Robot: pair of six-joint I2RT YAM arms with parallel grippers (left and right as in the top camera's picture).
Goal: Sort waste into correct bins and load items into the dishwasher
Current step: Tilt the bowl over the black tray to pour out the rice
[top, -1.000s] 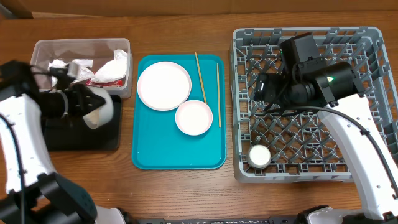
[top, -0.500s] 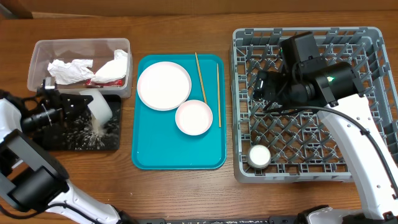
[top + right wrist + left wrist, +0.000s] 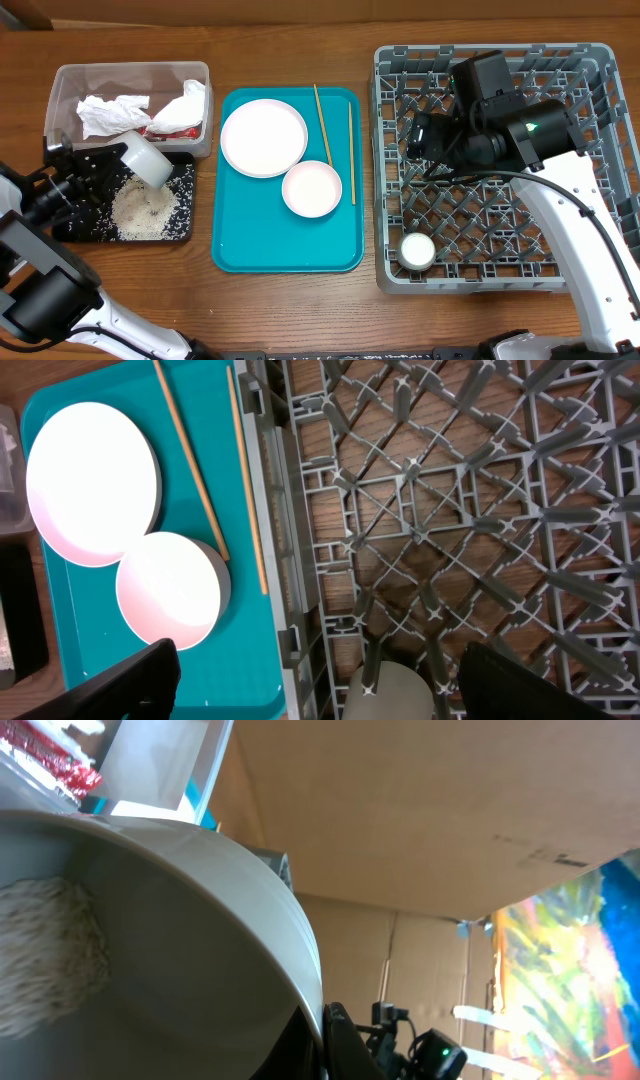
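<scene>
— What has changed on my left side?
— A second ago the shallow black rectangular tray was bare. Now the loose white rice lies heaped on it, just below my left gripper. Those jaws are clamped on the rim of the tilted white round bowl.
— All of it out?
— No. My left wrist view shows a clump sticking inside the bowl. I judge it needs another shake before it goes to the large grey plastic dish rack.
— And the paper?
— The crumpled white napkins and the red-marked wrapper sit in the clear plastic tub, just beyond the left jaws.
— Right side?
— Unmoved. My right gripper hangs over the rack, fingers wide apart, holding nothing. The round pinkish-white plate, a second white bowl and the two thin wooden chopsticks wait on the teal tray, off to that gripper's left.
</scene>
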